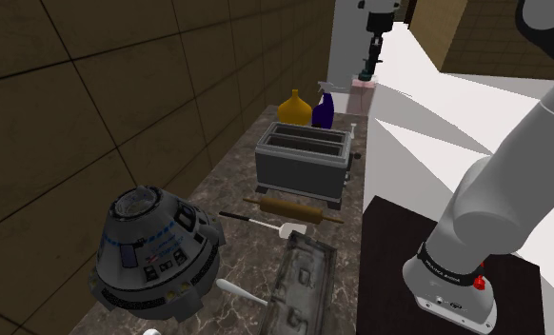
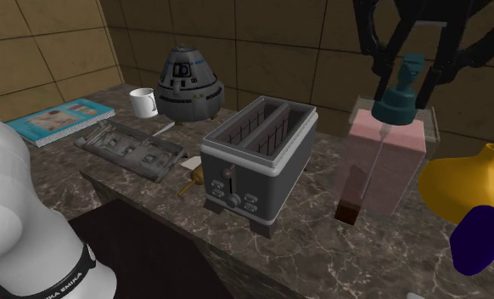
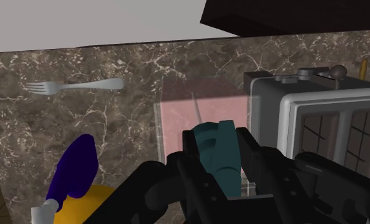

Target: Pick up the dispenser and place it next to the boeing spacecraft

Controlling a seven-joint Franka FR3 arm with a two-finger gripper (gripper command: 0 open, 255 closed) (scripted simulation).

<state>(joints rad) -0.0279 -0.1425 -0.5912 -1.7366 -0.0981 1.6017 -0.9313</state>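
Note:
The dispenser (image 2: 381, 161) has a clear pink body and a teal pump head (image 2: 400, 92). My gripper (image 2: 404, 78) comes down from above and is shut on that pump head. In the shoulder view the gripper (image 1: 370, 63) holds the dispenser (image 1: 364, 85) at the far end of the counter, apparently lifted off it. The wrist view has the teal pump (image 3: 219, 156) clasped between my fingers (image 3: 194, 147), with the pink body (image 3: 199, 111) below. The grey capsule-shaped spacecraft (image 1: 151, 249) stands at the near left of the shoulder view; in the second exterior view the spacecraft (image 2: 188, 82) is at the back.
A grey toaster (image 2: 258, 157) stands between dispenser and spacecraft. A yellow vase (image 2: 464, 183) and a purple spray bottle (image 2: 483, 234) are close beside the dispenser. A fork (image 3: 75, 85), rolling pin (image 1: 286, 208), grey tray (image 1: 304, 281), white mug (image 2: 143, 102) and book (image 2: 58, 120) lie on the marble counter (image 2: 313, 238).

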